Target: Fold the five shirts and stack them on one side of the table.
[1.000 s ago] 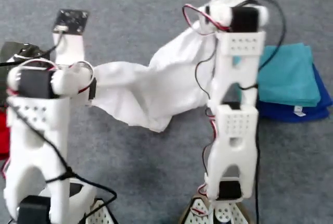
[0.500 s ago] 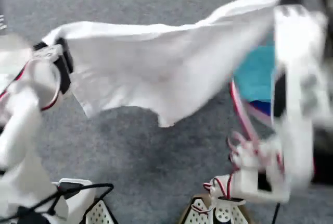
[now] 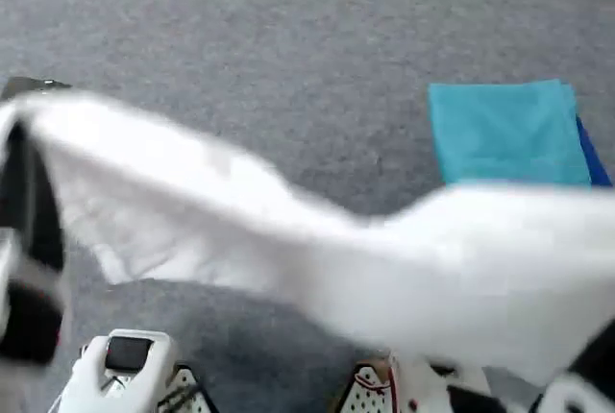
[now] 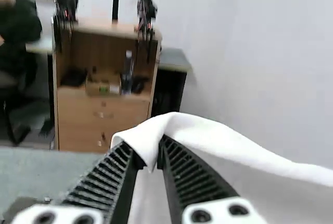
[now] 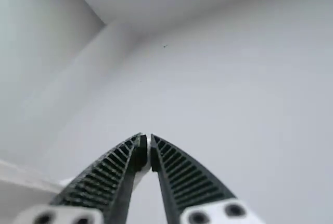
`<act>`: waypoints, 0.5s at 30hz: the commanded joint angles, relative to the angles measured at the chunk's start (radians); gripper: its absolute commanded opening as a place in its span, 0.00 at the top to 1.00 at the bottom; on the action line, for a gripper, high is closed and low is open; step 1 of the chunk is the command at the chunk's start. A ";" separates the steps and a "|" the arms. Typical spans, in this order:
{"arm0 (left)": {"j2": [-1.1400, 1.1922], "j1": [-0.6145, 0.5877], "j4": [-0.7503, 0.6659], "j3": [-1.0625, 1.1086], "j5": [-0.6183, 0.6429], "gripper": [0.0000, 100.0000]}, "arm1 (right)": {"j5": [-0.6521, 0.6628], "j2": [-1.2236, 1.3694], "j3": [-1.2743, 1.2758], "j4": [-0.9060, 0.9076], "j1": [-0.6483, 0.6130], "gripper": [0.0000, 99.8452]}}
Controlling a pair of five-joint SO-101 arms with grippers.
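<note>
A white shirt (image 3: 317, 259) hangs stretched in the air across the whole width of the high view, high above the grey table (image 3: 288, 48). My left gripper (image 4: 151, 153) is shut on a folded edge of the white shirt (image 4: 218, 146) and points out toward the room. My right gripper (image 5: 145, 153) points up at the ceiling, shut, with a thin strip of white cloth between its fingers. A folded teal shirt (image 3: 509, 134) lies on a folded blue shirt (image 3: 598, 158) at the table's right side.
The two arm bases (image 3: 125, 365) stand at the near edge. A dark cloth (image 3: 29, 86) peeks out at the far left. A wooden cabinet (image 4: 104, 99) stands beyond the table.
Both arms have swung up and apart, lifting the white shirt higher and spreading it wide; it now hangs close under the high camera, nearer the front edge.
</note>
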 commanded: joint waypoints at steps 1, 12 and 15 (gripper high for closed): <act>-0.136 -0.003 0.012 0.216 -0.038 0.98 | 0.021 -0.071 0.180 -0.034 0.019 1.00; -0.259 -0.009 -0.292 0.953 -0.098 0.98 | 0.018 -0.084 0.716 -0.259 -0.090 1.00; -0.223 -0.051 -0.560 1.151 -0.097 0.98 | 0.037 -0.076 0.938 -0.408 -0.162 1.00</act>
